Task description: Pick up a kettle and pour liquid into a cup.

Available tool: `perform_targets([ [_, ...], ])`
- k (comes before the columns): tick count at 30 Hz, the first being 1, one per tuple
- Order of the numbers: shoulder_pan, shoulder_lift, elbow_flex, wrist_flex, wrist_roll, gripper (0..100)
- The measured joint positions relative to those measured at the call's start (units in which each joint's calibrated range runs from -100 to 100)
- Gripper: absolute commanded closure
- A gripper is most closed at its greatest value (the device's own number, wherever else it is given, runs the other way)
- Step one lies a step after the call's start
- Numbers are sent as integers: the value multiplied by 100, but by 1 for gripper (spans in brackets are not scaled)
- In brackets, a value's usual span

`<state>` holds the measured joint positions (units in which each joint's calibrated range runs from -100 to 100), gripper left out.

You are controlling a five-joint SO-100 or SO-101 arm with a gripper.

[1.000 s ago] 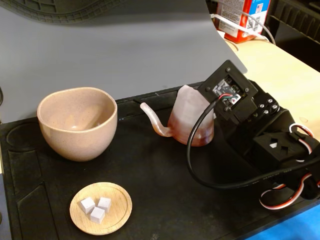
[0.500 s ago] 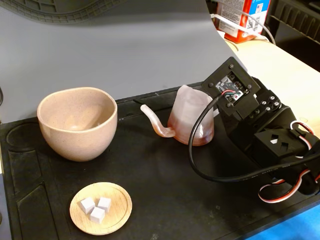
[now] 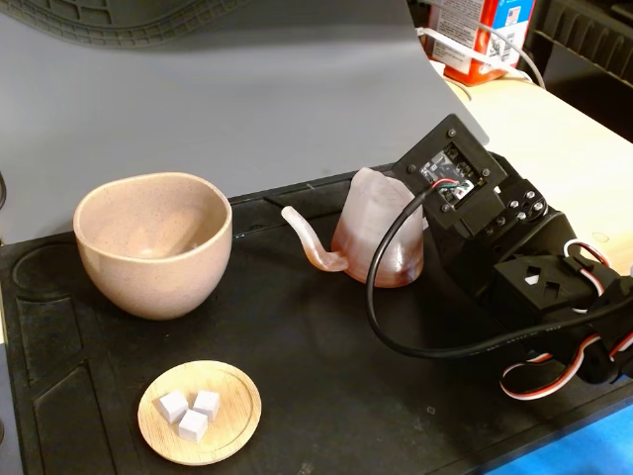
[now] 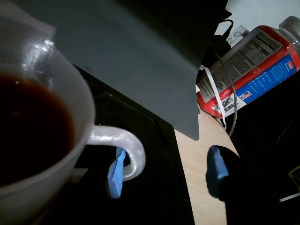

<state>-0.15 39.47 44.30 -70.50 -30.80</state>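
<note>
In the fixed view, the cup point(image 3: 153, 242) stands on the black mat point(image 3: 326, 396) left of the kettle point(image 3: 376, 237); no liquid shows inside it. A wooden dish point(image 3: 200, 411) with 3 white cubes point(image 3: 189, 412) lies left of the kettle and nearer the camera. The kettle stands upright, spout toward the cup. In the wrist view, dark liquid point(image 4: 28, 131) fills it, and the gripper point(image 4: 164, 173) is spread open, 1 blue-padded finger point(image 4: 116, 174) inside the handle loop point(image 4: 124, 150). A labelled bottle point(image 4: 253, 65) lies right of the kettle.
</note>
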Motion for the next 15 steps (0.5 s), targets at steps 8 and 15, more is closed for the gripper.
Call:
perform_targets([
  [8,0,0,-136,0,0,78],
  [15,8,34,-185,0,0,86],
])
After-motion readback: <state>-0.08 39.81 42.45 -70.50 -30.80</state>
